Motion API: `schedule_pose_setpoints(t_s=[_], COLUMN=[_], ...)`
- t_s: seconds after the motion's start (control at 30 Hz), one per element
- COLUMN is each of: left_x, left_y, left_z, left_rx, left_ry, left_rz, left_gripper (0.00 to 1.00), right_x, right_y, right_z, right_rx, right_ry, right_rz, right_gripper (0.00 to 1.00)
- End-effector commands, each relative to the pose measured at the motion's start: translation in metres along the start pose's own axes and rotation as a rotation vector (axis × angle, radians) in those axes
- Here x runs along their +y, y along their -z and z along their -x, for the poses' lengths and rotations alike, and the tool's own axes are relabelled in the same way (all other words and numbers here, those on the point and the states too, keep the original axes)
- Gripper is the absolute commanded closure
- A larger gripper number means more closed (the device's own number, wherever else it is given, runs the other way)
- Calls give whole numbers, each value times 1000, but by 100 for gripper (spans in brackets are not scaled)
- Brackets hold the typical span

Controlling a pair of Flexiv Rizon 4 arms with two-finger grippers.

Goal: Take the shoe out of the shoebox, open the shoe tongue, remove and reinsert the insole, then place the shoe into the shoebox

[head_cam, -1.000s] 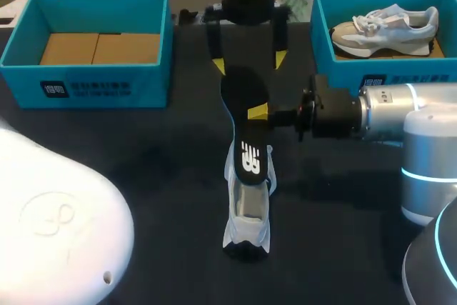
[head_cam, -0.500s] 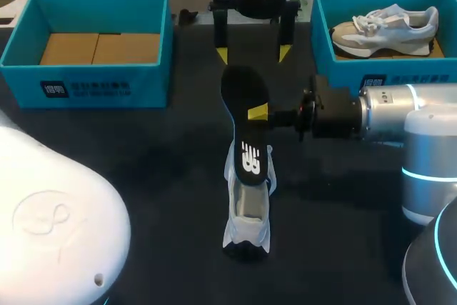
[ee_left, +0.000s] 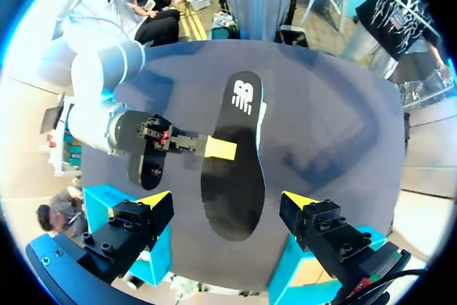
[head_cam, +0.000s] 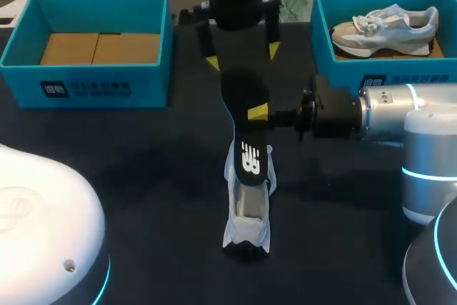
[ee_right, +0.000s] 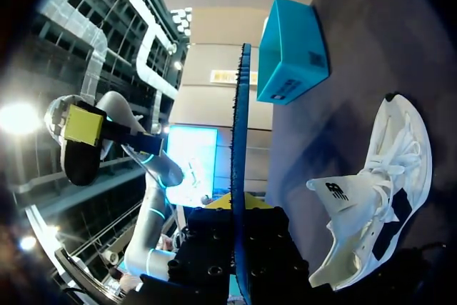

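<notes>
Black insole [head_cam: 244,116] hasn't moved in the last second; right tool [head_cam: 258,113] is clamped on its side edge about mid-length and holds it clear of the desk [head_cam: 143,169]; right wrist view shows it edge-on, running straight between that tool's fingers. White shoe [head_cam: 248,212] sits at the insole's printed end, same spot as before; that end is at the shoe's opening, can't tell if it's actually inside.

What changed: left tool [head_cam: 243,56], beyond the insole's plain end. A second ago its yellow tips sat close to that end; it backed off, then slid sideways and rotated a bit, toward the side of the insole away from the right tool. Fingers wide apart, nothing in them; in its wrist view the insole is ahead, in line with the gap, touching neither finger.

Read: left arm is either giving up the plain end or re-lining for another approach; can't tell which. Reinsertion isn't finished; right tool alone carries the insole. It must be seated before the shoe goes into a shoebox [head_cam: 93,80], well off to the insole's side; main risk is the insole buckling at the opening.
</notes>
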State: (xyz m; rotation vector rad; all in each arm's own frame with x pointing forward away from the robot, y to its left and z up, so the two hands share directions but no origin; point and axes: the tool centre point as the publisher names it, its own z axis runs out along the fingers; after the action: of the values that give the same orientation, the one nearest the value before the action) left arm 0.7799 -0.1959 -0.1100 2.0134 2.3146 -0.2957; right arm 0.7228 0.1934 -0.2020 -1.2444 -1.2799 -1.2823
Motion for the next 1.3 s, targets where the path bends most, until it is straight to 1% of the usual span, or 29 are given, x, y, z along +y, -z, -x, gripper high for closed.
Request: schedule_pose_setpoints(t_s=[0.03,0.43,0.47,0.53,0.57,0.63,0.7,1.1,1.13,1.17,1.23,1.3], left_x=[-4,-4,-5,-5,-6,-6,-7,-7,-4,-1,4,11], left_y=[5,5,5,-1,-3,-11,-17,-17,-20,-23,-26,-27], left_z=[-18,-18,-20,-27,-31,-37,-42,-42,-43,-45,-51,-59], left_rx=[-594,-594,-646,-683,-715,-767,-757,-757,-764,-770,-810,-889], left_ry=[-13,-13,-52,-62,-89,-77,-24,-24,-40,-36,-74,-110], left_rz=[-52,-52,-34,-1,17,41,15,15,12,30,32,36], left_gripper=[0,0,0,0,0,0,0,0,0,0,0,0], right_x=[-1,-1,-1,-1,-1,-1,-1,-1,-1,-1,-1,-1], right_y=[-1,-1,-1,-1,-1,-1,-1,-1,-1,-1,-1,-1], right_z=[0,0,0,0,0,0,0,0,0,0,0,0], right_rx=[-2,-2,-2,-2,-2,-2,-2,-2,-2,-2,-2,-2], right_ry=[0,0,0,0,0,0,0,0,0,0,0,0], right_rz=[2,2,2,2,2,2,2,2,2,2,2,2], right_gripper=[100,100,100,100,100,100,100,100,100,100,100,100])
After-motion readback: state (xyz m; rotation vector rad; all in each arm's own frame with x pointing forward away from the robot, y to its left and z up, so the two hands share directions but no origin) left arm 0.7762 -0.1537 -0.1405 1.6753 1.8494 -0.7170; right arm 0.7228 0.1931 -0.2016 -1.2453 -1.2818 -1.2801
